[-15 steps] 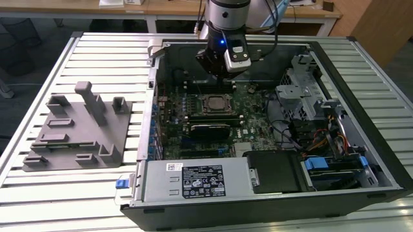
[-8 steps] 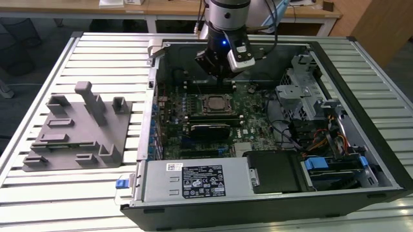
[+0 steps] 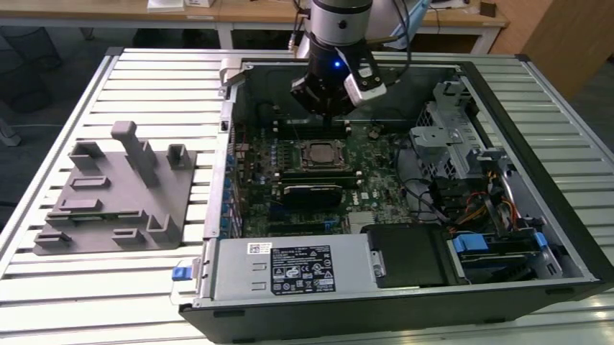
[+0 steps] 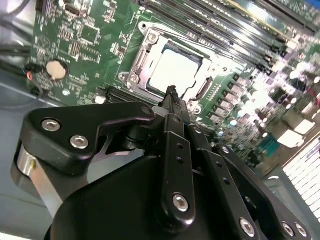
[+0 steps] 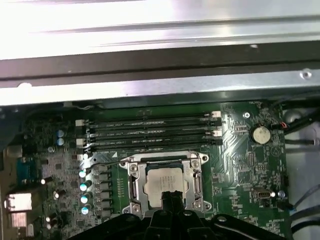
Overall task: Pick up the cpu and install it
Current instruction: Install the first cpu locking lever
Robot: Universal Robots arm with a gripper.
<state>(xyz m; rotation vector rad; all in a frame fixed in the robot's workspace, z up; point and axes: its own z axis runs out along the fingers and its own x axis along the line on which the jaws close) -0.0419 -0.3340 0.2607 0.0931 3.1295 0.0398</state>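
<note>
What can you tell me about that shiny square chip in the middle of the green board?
The cpu is a small flat square with a bright silvery metal top. It lies flat inside the metal-framed socket on the green motherboard, beside the row of long dark memory slots. The socket frame surrounds it on all sides. The gripper hangs just above it with jaws shut and holding nothing. In the exterior view the cpu sits mid-board in the open computer case.
</note>
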